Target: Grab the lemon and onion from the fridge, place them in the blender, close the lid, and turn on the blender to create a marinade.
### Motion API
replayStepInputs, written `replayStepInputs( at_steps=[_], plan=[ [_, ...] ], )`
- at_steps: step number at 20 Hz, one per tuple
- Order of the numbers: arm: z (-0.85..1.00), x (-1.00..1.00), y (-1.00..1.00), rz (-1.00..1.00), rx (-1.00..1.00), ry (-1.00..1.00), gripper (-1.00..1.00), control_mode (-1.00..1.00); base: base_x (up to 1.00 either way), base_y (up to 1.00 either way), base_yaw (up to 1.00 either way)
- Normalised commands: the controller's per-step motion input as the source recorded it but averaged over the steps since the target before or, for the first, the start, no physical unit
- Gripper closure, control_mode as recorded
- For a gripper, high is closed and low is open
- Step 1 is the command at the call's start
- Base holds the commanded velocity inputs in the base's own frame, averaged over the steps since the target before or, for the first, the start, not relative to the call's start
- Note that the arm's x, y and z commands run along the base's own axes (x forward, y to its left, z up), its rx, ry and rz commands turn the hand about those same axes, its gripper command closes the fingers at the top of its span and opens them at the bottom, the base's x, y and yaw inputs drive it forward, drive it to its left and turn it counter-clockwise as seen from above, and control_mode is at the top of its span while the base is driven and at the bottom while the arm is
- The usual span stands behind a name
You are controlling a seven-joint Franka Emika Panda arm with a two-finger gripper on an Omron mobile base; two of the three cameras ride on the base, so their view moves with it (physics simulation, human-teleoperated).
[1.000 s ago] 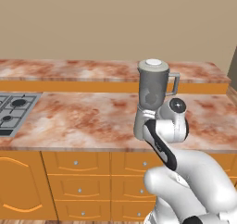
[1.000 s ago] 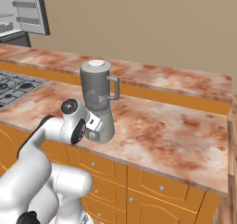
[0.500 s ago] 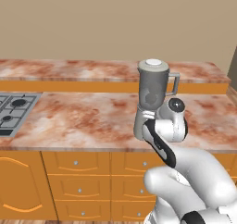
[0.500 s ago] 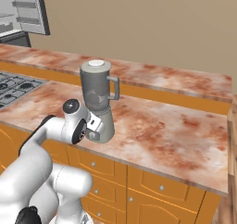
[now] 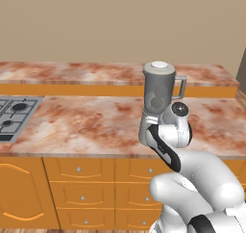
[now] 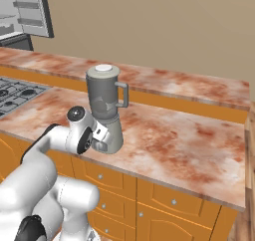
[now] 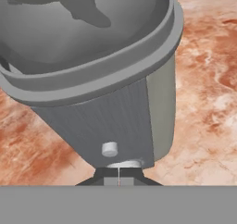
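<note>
Blender upright on the marbled counter, near its front edge, right of the hob. Fridge open at far left, well apart. Grey jar seated on the base, handle to the right, lid on top. Dark shapes dimly seen inside the jar. Claw right up at the base, tips pressed together, just below the small round knob.
</note>
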Motion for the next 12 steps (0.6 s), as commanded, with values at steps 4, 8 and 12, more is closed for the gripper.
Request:
replayStepInputs(
  at_steps=[4, 8, 12],
  plan=[
    [-0.07, 0.00, 0.06, 0.00, 0.00, -0.01, 1.00, -1.00, 0.00, 0.00, 0.00],
    [0.00, 0.05, 0.00, 0.00, 0.00, -0.07, 1.00, -1.00, 0.00, 0.00, 0.00],
    [0.00, 0.16, 0.01, 0.00, 0.00, -0.06, 1.00, -1.00, 0.00, 0.00, 0.00]
  ],
)
